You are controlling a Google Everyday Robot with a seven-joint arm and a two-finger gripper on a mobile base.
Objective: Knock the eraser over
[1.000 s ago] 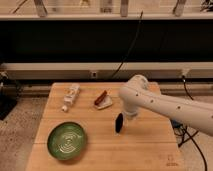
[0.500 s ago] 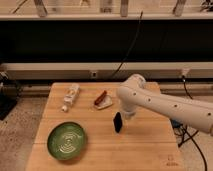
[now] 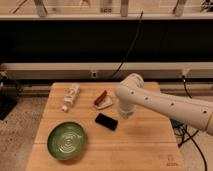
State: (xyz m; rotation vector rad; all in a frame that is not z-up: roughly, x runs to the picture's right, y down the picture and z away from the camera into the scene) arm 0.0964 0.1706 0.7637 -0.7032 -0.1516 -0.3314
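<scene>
Your gripper [image 3: 124,113] at mid-table beneath the white arm [image 3: 165,102], finger state not discernible, eraser [image 3: 106,121] lying flat just left of it, green plate [image 3: 66,140] front left, wooden table [image 3: 140,145].

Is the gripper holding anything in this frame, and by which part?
Nothing appears held. The small flat black eraser lies on the wooden table, apart from the gripper right of it.
</scene>
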